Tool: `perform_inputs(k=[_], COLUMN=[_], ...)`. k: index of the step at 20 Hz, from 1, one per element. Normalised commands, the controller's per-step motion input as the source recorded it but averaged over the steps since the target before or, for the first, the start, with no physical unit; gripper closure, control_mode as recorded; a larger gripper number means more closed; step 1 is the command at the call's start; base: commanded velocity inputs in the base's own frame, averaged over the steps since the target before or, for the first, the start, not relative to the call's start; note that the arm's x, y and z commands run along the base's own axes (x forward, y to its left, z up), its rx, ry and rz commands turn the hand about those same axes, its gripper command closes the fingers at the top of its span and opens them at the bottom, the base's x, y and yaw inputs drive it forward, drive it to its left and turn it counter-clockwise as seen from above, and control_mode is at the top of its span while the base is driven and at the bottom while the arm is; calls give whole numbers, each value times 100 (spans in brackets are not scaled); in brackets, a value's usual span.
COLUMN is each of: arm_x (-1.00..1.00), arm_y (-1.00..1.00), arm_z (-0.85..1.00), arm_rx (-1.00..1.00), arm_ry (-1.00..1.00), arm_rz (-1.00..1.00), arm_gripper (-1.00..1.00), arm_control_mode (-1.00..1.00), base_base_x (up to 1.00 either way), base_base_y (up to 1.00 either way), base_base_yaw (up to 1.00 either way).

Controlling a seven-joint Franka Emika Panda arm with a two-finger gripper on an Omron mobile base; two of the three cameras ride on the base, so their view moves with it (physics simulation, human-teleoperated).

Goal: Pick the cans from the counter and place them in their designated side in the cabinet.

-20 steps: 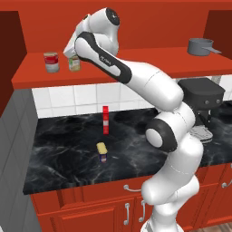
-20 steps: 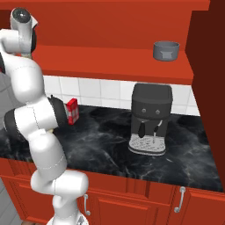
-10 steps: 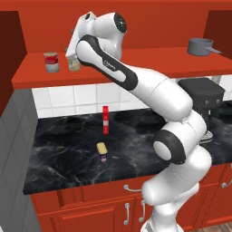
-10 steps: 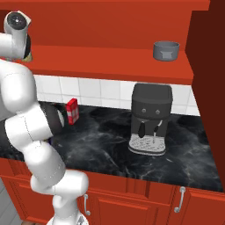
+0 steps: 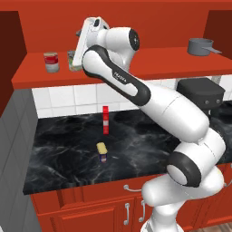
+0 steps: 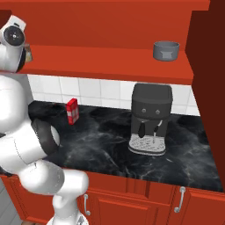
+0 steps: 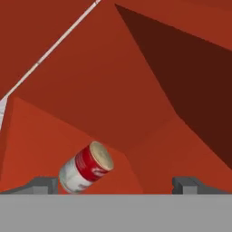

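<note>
Hand view: with the gripper (image 7: 116, 185) spread empty, a straight retreat is advised, sparing the round can (image 5: 72, 60) beside it.

Glossy black veined-marble tabletop (image 5: 68, 154), smooth matt red cabinet shelf (image 5: 149, 68), shiny white plastic robot arm (image 5: 172, 113) (dark joints), grey metal-looking pot (image 6: 166, 49), glazed white wall tiles (image 5: 68, 97).

Red cabinet shelf (image 5: 149, 68) bearing red-and-white can (image 5: 51, 62), round tin (image 5: 72, 60), grey pot (image 5: 200, 46); black counter (image 5: 68, 154) bearing rectangular tin (image 5: 102, 151), thin box (image 5: 105, 120), coffee machine (image 6: 149, 118).
</note>
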Motion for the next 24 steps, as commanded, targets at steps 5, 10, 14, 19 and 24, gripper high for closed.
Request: perform_inputs(k=[5,10,14,19,24], arm_x=[-62,-74,-76,-65,-72], arm_y=[-25,-21,-13,-8,-7], arm_z=[11,1,-2,-19,-36], arm_rx=[0,-1,-7,-10,-3], arm_ry=[0,0,0,0,5], arm_rz=[0,-1,-3,-1,0], arm_gripper=[-100,-100,-100,-100,-100], arm_control_mode=[-100,-100,-100,-100,-100], base_base_x=[0,0,0,0,0], base_base_y=[0,0,0,0,0], base_base_yaw=[0,0,0,0,0])
